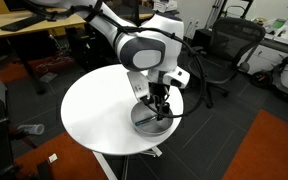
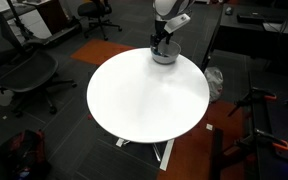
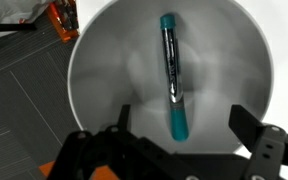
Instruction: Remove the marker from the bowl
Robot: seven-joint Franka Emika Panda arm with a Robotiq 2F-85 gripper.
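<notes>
The marker (image 3: 172,78), teal with a dark middle band, lies lengthwise in the grey bowl (image 3: 104,70) in the wrist view. My gripper (image 3: 179,125) is open, its two dark fingers straddling the marker's near teal end without touching it. In both exterior views the gripper (image 1: 160,106) (image 2: 162,44) hangs down into the bowl (image 1: 144,122) (image 2: 167,57), which sits at the edge of the round white table (image 1: 94,110) (image 2: 144,95). The marker is visible in the first.
Office chairs (image 1: 229,50) (image 2: 24,70) stand around the table. The floor is dark carpet with an orange patch (image 1: 274,150). Desks and clutter (image 1: 34,30) lie behind. The bowl sits close to the table's rim.
</notes>
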